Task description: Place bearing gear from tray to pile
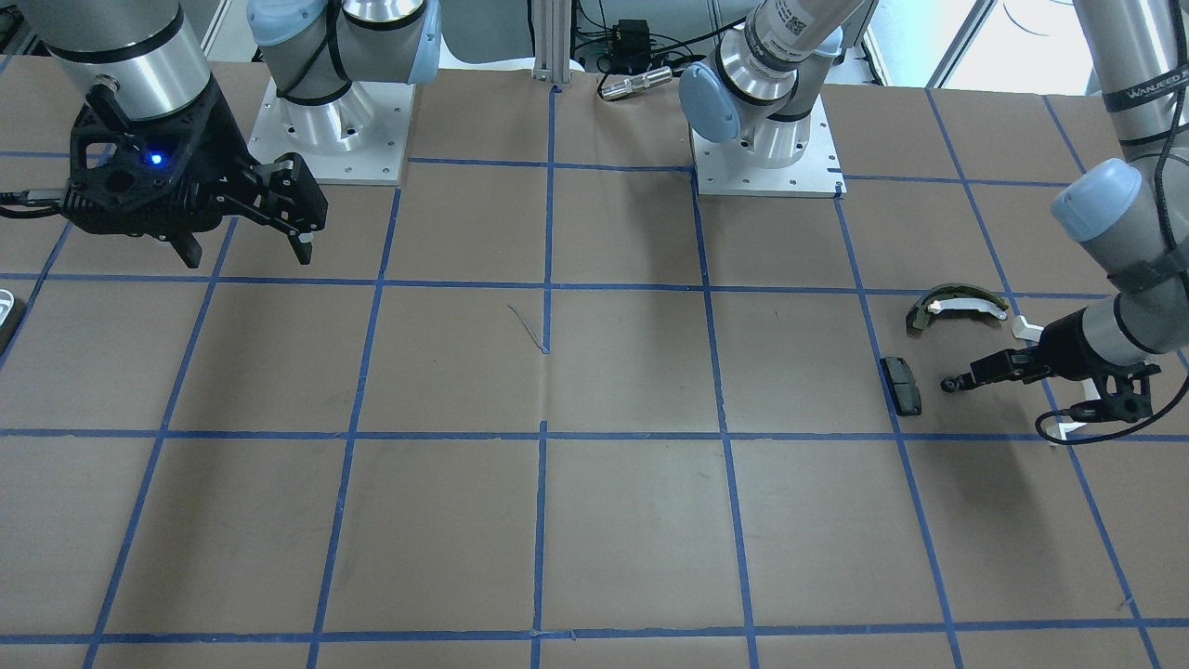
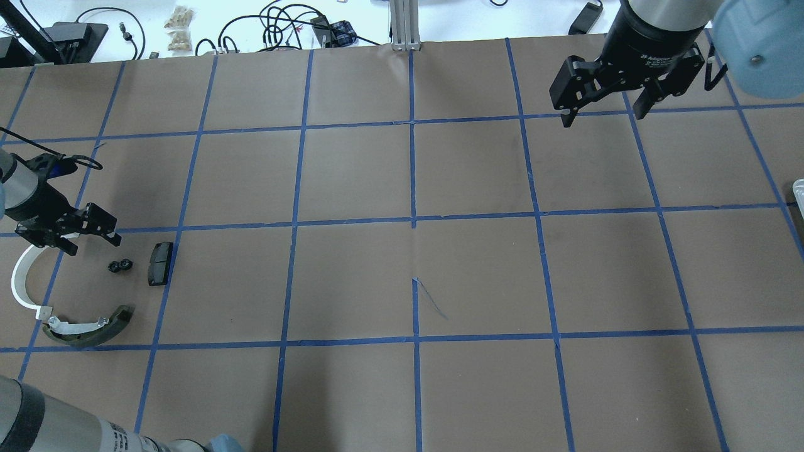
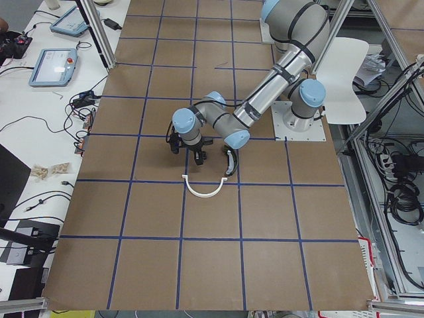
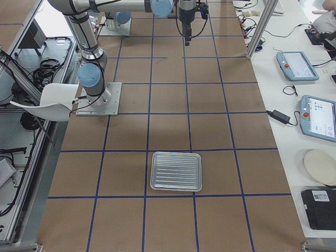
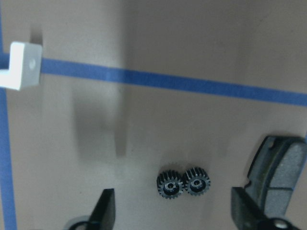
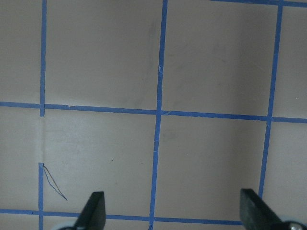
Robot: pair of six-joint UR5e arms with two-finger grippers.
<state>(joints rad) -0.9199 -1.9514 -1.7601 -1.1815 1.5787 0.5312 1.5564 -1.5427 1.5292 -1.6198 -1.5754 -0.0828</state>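
Note:
The bearing gear [image 5: 184, 183], two small black toothed wheels side by side, lies on the brown paper in the pile. It also shows in the overhead view [image 2: 120, 266]. Around it are the black pad [image 2: 160, 254], the white half-ring strip [image 2: 22, 282] and the olive-and-white shoe [image 2: 88, 326]. My left gripper [image 2: 93, 242] is open and empty, hovering just beside and above the gear. My right gripper [image 2: 603, 116] is open and empty, held high over the far right of the table. The metal tray [image 4: 176, 171] sits at the table's right end, with nothing showing in it.
Blue tape lines grid the brown table cover. The two arm bases [image 1: 766, 153] stand at the robot's edge. Cables and boxes [image 2: 63, 31] lie beyond the far edge. The tray's rim [image 2: 799, 188] just shows at the overhead view's right edge.

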